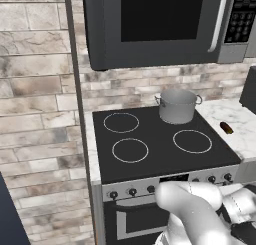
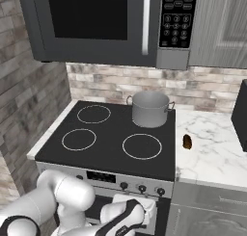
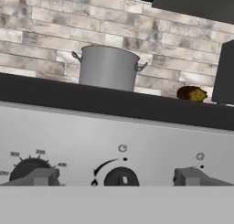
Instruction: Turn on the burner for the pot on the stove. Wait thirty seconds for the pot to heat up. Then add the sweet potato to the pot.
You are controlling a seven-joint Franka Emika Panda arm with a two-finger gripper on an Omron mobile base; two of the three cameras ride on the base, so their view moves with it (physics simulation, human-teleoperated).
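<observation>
The fingers [image 3: 119, 178] stood spread before the stove [image 3: 114, 136] front, a knob [image 3: 120, 177] centred between them, the pot [image 3: 108, 67] beyond and above, the sweet potato [image 3: 191, 93] up-right on the surface; they should pinch squarely, then twist.

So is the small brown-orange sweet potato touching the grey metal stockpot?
Apart. In the right base view the sweet potato lies on the marble counter, with bare counter and stovetop between it and the stockpot.

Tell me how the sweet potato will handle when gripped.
The sweet potato looks oblong and rounded, so it may roll on the smooth counter if nudged. It seems small and stiff, probably light. Its lumpy skin likely grips well.
</observation>
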